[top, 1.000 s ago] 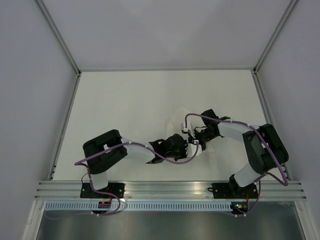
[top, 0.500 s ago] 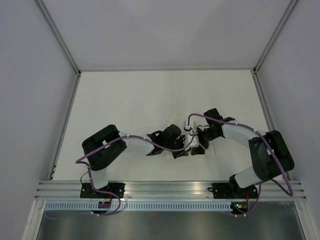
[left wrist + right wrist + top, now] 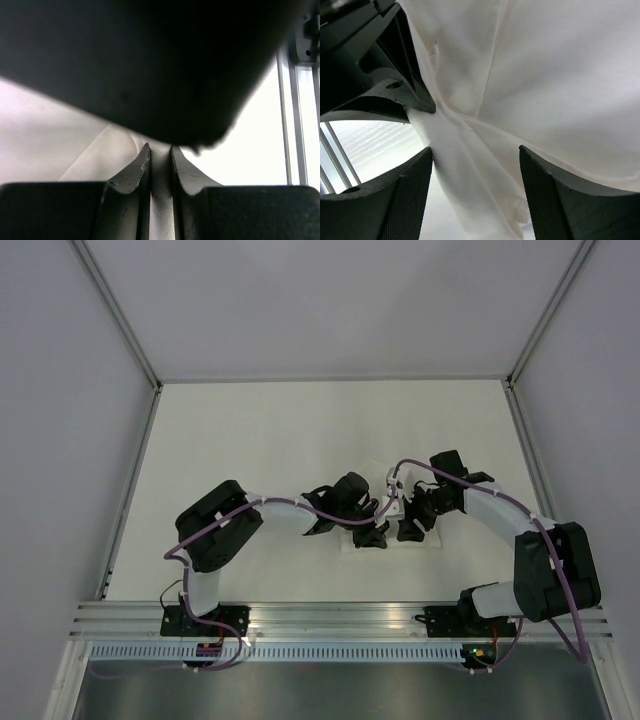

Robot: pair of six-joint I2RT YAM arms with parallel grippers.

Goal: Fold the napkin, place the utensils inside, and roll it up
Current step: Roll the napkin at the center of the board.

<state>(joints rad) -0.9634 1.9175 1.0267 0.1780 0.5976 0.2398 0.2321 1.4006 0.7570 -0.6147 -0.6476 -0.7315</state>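
Overhead, the 2 arms meet low over the near middle of the white table (image 3: 250,440). The left gripper (image 3: 372,533) and the right gripper (image 3: 410,528) sit just beside each other. From up here the white, soft, slightly textured cloth napkin (image 3: 395,543) is only a pale patch under and between them, almost lost against the tabletop, and neither grip can be read. Drop to the left wrist view and it's clear: the left gripper's 2 dark fingers (image 3: 132,175) are clenched to a thin slit, and a strip of napkin (image 3: 160,200) is pinched in that slit. More cloth lies flat off to the left. A big dark blurred mass fills the top of this view, and I cannot tell what it is. The silver aluminium rail (image 3: 292,125) runs down the right side. Now the right wrist view, which gives the other half. The right gripper (image 3: 475,190) is released, its 2 textured fingers (image 3: 402,200) spread wide on either side of a raised ridge of napkin (image 3: 560,75), not clamped on it. Here the cloth is creased and gathered, with several folds running toward 1 point. That point is at the upper left, where the tip of the left gripper (image 3: 417,106) nips the ridge. The overhead camera shows none of those folds.
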